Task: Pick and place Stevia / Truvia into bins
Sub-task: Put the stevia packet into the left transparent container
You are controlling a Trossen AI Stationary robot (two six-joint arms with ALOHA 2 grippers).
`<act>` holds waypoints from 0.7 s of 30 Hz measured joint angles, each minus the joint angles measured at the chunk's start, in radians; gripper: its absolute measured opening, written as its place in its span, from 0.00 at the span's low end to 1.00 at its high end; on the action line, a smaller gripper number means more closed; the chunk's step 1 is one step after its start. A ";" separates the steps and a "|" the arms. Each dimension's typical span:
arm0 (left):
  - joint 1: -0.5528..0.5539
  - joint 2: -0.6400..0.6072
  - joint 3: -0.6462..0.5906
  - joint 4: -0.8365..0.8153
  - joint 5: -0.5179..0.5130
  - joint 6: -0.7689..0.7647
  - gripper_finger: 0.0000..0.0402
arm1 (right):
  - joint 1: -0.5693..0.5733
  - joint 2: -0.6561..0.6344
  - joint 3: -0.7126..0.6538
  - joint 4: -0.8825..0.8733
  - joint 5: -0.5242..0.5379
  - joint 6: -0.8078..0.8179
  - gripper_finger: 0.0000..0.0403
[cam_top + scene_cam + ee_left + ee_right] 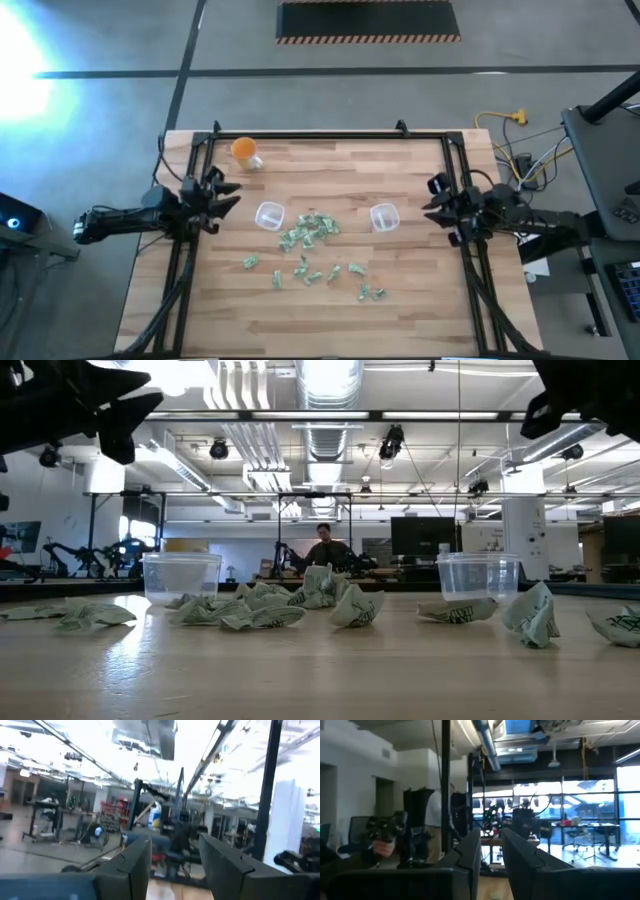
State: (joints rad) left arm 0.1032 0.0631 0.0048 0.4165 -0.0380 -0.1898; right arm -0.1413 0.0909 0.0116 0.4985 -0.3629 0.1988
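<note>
From where I sit, nothing is in hand yet; I judge this the opening of the job, with every Stevia sachet (pixel 309 232) lying on the wooden table (pixel 410 320) and both bins looking empty, though I cannot swear to that from above. The sachets are heaped between the left bin (pixel 268 215) and the right bin (pixel 385 217), with a loose scatter of strays nearer the front edge; in the low view they look crumpled rather than flat, some leaning on each other.

The left gripper (pixel 228 194) hangs at the table's left edge, well apart from the heap, its fingers standing clearly apart with nothing between them; the right gripper (pixel 432 196) waits at the right edge, its fingers only narrowly parted and likewise empty.

My next move, as I see it, is to bring one arm in over the heap, drop onto a single sachet lying clear of its neighbours, and pinch it by a raised fold; the strays look easier to single out than the pile.

Both wrist cameras point out into the room, so neither shows me more than a strip of the table, with a bit of one sachet in the right one; the low view cuts off both grippers at its top edge; an orange cup (pixel 243 150) sits at the far left corner, outside the work.
</note>
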 joint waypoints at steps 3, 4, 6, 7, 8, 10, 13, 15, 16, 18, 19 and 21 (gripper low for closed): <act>0.000 0.002 0.000 0.026 0.001 -0.043 0.37 | 0.031 0.044 0.000 0.035 -0.001 -0.032 0.17; 0.000 0.004 0.000 0.030 0.004 -0.035 0.37 | 0.042 0.062 0.000 0.055 -0.001 -0.043 0.17; 0.000 0.007 0.000 0.029 0.027 -0.007 0.37 | 0.066 0.102 0.000 0.105 -0.001 -0.064 0.17; 0.000 0.007 0.000 0.034 0.037 0.013 0.37 | 0.077 0.124 0.000 0.135 -0.001 -0.079 0.17; 0.000 0.008 0.000 0.043 0.041 0.029 0.37 | 0.088 0.145 0.000 0.166 -0.001 -0.095 0.17; 0.000 0.010 0.000 0.056 0.044 0.051 0.37 | 0.104 0.186 0.000 0.223 -0.001 -0.118 0.17; 0.000 0.011 0.000 0.085 0.064 0.067 0.37 | 0.118 0.244 0.016 0.245 -0.001 -0.142 0.17; 0.000 0.016 0.000 0.097 0.099 0.067 0.37 | 0.120 0.283 0.037 0.234 -0.001 -0.153 0.17; 0.000 0.020 0.000 0.105 0.120 0.068 0.37 | 0.120 0.307 0.049 0.233 -0.001 -0.156 0.17; 0.000 0.031 0.004 0.119 0.164 0.071 0.37 | 0.120 0.355 0.076 0.223 -0.001 -0.166 0.17; 0.000 0.043 0.007 0.125 0.182 0.073 0.37 | 0.120 0.379 0.092 0.209 -0.001 -0.175 0.17; 0.000 0.071 0.012 0.144 0.218 0.074 0.37 | 0.124 0.436 0.125 0.185 0.000 -0.185 0.17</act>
State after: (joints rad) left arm 0.1032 0.1346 0.0169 0.5605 0.1798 -0.1157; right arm -0.0170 0.5265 0.1366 0.6837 -0.3634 0.0135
